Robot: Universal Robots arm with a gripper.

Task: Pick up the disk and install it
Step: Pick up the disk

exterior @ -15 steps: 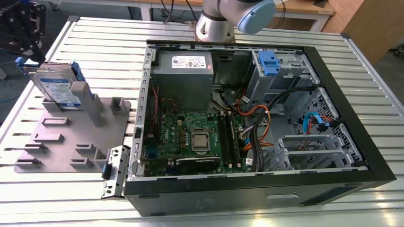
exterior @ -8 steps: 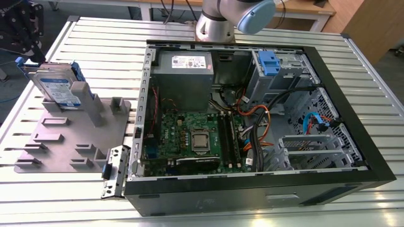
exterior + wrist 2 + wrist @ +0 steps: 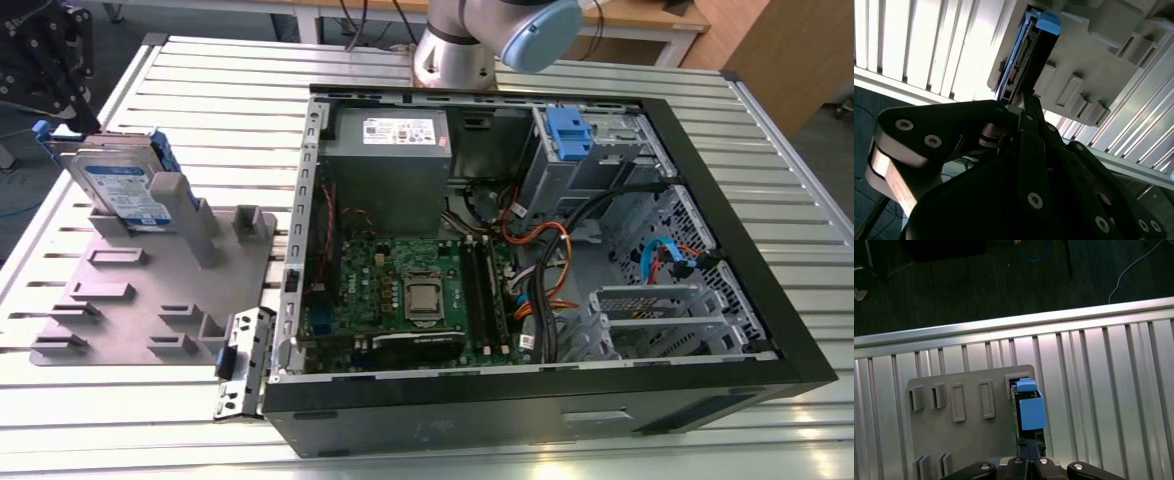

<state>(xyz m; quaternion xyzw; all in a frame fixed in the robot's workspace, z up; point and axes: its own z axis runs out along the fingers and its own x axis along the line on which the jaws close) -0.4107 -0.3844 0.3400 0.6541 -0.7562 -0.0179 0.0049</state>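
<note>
The disk [image 3: 123, 185] stands on edge in a slot of the grey holder [image 3: 160, 290] on the slatted table, at the exterior view's left. It shows a blue-and-white label and blue side rails. In the first wrist view the disk's blue rail [image 3: 1030, 410] faces the camera, and my gripper [image 3: 1027, 446] hangs just short of it over the holder [image 3: 969, 435]. In the second wrist view the black fingers lie pressed together, and my gripper [image 3: 1026, 102] sits close to the connector end of the disk [image 3: 1019, 65]. The gripper is shut with nothing between the fingers.
An open computer case [image 3: 534, 250] lies at the exterior view's right, with a motherboard, cables and a grey power supply [image 3: 390, 135]. A drive bay with a blue bracket [image 3: 567, 135] is at its far corner. The arm's base [image 3: 454, 55] stands behind the case. The table edge [image 3: 1004, 327] runs beyond the holder.
</note>
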